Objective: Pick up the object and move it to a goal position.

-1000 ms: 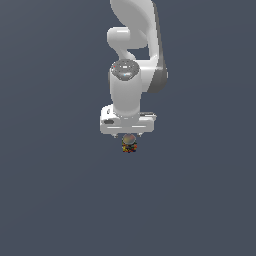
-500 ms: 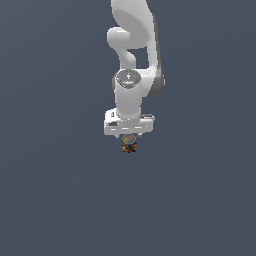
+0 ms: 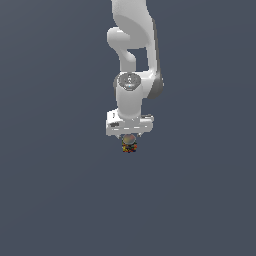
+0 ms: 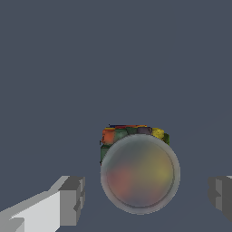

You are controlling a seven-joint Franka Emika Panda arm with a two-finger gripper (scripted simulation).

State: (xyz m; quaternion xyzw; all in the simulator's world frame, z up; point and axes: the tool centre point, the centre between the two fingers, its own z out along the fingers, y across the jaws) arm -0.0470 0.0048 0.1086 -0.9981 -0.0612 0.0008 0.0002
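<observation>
The object [image 3: 129, 144] is a very small lumpy item with a pale rounded top and red, yellow and dark speckles below. It rests on the dark grey floor directly under the white hand. In the wrist view the object [image 4: 139, 171] shows a translucent grey dome over a multicoloured base. My gripper [image 3: 129, 138] hangs straight above it, and in the wrist view my gripper [image 4: 147, 199] is open. One grey fingertip [image 4: 72, 199] and the other fingertip [image 4: 221, 197] stand on either side of the object, each with a visible gap to it.
A uniform dark grey floor [image 3: 55, 200] fills both views. The white arm [image 3: 134, 45] rises from the hand toward the top of the exterior view. Nothing else shows.
The wrist and hand have come down slightly toward the object and shifted a little to the exterior view's right. The object has stayed where it was.
</observation>
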